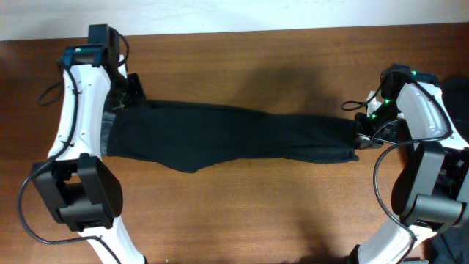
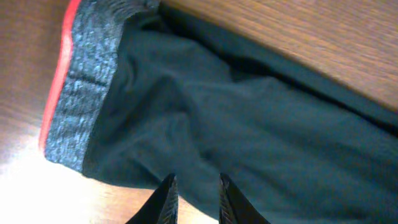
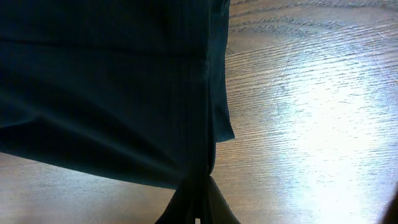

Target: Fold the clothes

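Note:
The clothes, one pair of black trousers [image 1: 234, 136], lie stretched lengthwise across the wooden table. Their grey, red-edged waistband [image 1: 108, 126] is at the left and the leg ends are at the right. My left gripper [image 1: 134, 94] hovers at the waistband's far corner. In the left wrist view the waistband [image 2: 87, 81] is at upper left, and the left gripper [image 2: 197, 183] has its jaws a little apart, with the edge of the black fabric [image 2: 249, 124] running under the gap. My right gripper [image 1: 359, 139] is shut on the leg hem; the fabric [image 3: 106, 81] runs into the closed right gripper [image 3: 205, 186].
The table's back edge [image 1: 256, 31] meets a white wall. The left arm's base [image 1: 80, 191] stands near the front left and the right arm's base [image 1: 425, 198] near the front right. Bare wood [image 1: 242, 213] shows in front of the trousers.

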Motion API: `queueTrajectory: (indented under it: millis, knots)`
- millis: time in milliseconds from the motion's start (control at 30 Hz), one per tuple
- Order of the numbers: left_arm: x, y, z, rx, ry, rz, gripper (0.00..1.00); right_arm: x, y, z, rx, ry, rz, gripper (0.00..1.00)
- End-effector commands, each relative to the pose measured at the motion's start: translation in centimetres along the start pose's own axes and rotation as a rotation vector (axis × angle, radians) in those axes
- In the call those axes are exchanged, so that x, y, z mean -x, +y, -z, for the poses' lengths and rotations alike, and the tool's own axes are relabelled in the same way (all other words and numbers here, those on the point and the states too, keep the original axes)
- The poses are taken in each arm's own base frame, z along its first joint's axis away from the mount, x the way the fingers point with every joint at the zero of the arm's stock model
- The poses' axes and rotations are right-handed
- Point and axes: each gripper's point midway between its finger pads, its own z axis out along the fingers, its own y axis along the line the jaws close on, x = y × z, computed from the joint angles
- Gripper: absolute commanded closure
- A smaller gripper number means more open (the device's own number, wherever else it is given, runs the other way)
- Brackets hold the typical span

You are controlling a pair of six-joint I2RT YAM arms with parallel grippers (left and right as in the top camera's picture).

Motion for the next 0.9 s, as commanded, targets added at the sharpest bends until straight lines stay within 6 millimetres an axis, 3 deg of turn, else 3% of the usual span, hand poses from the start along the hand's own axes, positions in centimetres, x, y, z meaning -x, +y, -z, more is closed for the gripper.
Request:
queueTrajectory:
  millis: [0,367,500,600,867]
  knots:
    - [-0.5,-0.3,0.0,-0.019,0.016,0.012,0.79,-0.2,-0.6,0.4,-0.023,-0.012,-0.01,0.96]
    - [-1.0,-0.5,-0.4,-0.025,0.038,0.011,0.84,-0.6,-0.1,0.4,0.004,0.005,-0.026,0.96]
    - [-0.7,0.5,-2.0,0.027,0.017,0.029,0.94,-0.9,0.2,0.4,0.021,0.017,-0.027,0.96]
    - [-0.3,2.1,-3.5,0.099,-0.009,0.083,0.94,-1.3,0.2,0.4,0.021,0.032,-0.029,0.96]
    - [0.6,4.2,-6.9,0.098,-0.048,0.136,0.98,-2.2,0.2,0.5,0.019,0.068,-0.045,0.96]
